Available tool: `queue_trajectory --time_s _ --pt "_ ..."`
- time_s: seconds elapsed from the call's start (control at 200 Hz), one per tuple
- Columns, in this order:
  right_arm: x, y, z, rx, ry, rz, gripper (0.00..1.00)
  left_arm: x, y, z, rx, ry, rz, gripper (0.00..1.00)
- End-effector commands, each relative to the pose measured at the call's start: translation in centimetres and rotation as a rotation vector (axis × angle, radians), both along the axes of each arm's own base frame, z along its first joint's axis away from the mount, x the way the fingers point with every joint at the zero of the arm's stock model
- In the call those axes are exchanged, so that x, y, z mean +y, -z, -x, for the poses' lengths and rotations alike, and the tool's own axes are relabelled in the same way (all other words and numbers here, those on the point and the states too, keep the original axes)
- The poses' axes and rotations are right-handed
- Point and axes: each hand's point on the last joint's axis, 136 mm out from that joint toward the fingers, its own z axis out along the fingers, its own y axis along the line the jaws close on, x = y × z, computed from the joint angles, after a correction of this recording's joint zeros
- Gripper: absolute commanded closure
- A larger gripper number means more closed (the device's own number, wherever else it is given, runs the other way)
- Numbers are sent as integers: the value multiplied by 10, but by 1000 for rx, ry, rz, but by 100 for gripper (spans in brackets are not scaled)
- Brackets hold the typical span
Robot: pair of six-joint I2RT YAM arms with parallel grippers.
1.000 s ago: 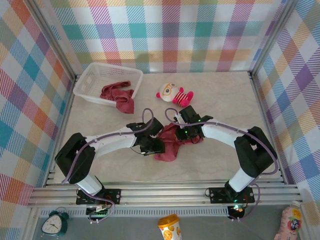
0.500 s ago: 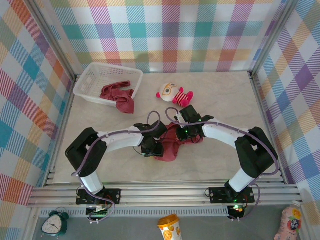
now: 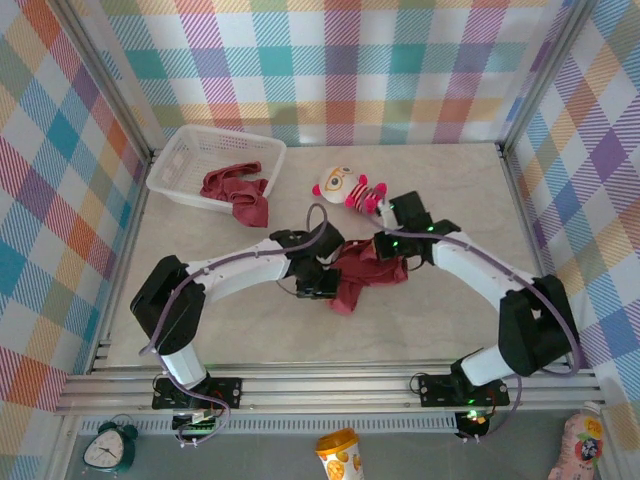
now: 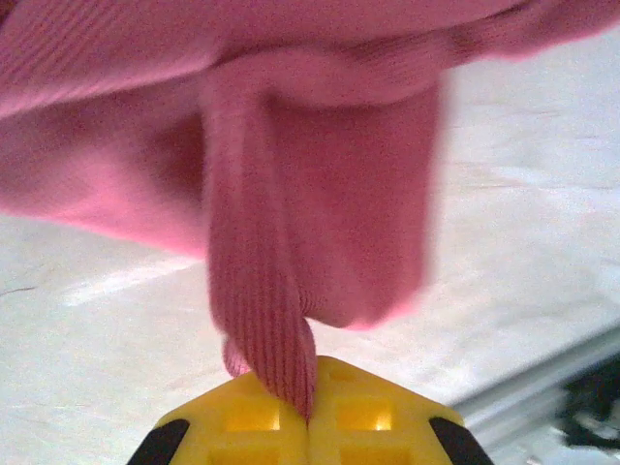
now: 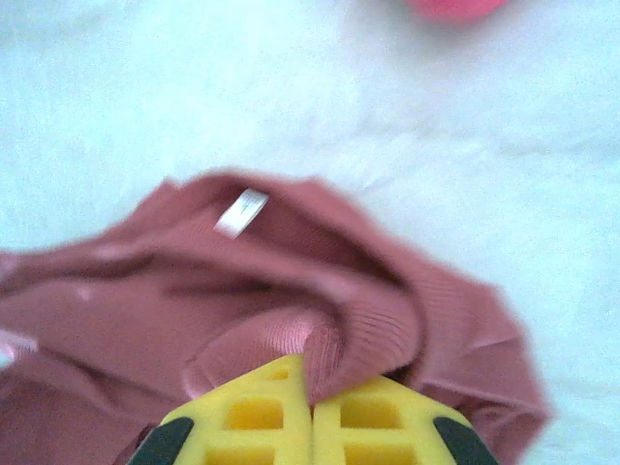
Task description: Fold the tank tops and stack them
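Observation:
A crumpled maroon tank top (image 3: 362, 274) sits at the table's middle, held up between both grippers. My left gripper (image 3: 322, 281) is shut on its left side; in the left wrist view a ribbed strap of the top (image 4: 262, 320) is pinched between the yellow jaws (image 4: 310, 415) and the cloth hangs above the table. My right gripper (image 3: 388, 252) is shut on the top's right edge; the right wrist view shows a fold of cloth (image 5: 368, 320) clamped at the jaws (image 5: 312, 384), with a white label (image 5: 240, 213) showing. A second tank top (image 3: 236, 191) lies in the white basket (image 3: 200, 150), draped over its front rim.
A small striped plush doll (image 3: 348, 188) with a white face lies just behind the right gripper. The basket stands at the back left. Checked walls close in the table on three sides, and a metal rail runs along the near edge.
The left gripper has closed on the tank top. Both grippers have shifted right and toward the back, carrying the cloth with them; the right gripper now sits closer to the doll.

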Motion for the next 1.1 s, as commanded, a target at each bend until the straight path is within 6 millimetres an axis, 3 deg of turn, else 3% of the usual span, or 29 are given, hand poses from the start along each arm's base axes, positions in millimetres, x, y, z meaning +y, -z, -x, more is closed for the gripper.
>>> queue_trajectory --time_s 0.0,0.145,0.285,0.405,0.505,0.605,0.67,0.675,0.77,0.86,0.935,1.035,1.1 --pt "-36 -65 -26 -173 69 10 99 -38 -63 8 -32 72 146 100" --pt "-93 -143 -40 -351 182 33 99 -79 -126 7 -95 148 250 100" --pt "-130 -226 -39 -539 252 57 100 -108 -189 7 -161 201 356 100" --pt "-133 -278 -37 -661 226 83 99 -118 -233 10 -199 227 437 100" --pt "-116 -290 -39 -670 165 7 99 -108 -249 13 -223 211 445 100" --pt "-87 -266 -43 -574 88 -118 99 -84 -221 17 -215 167 366 100" --pt "-60 -242 -39 -503 31 -159 99 -67 -184 22 -163 119 317 100" --pt "-57 -241 -39 -501 25 -162 99 -65 -173 23 -146 116 297 100" --pt "-4 -207 -20 -434 -78 -179 99 -34 -111 36 -66 53 201 100" --pt "48 -176 2 -348 -154 -245 99 -10 -67 46 -22 -5 145 100" --pt "89 -151 17 -285 -225 -274 99 16 -39 48 -19 -46 52 100" --pt "134 -113 23 -173 -294 -307 98 52 -9 49 15 -122 -83 100" --pt "162 -94 23 -118 -336 -321 98 64 3 54 42 -139 -137 100"
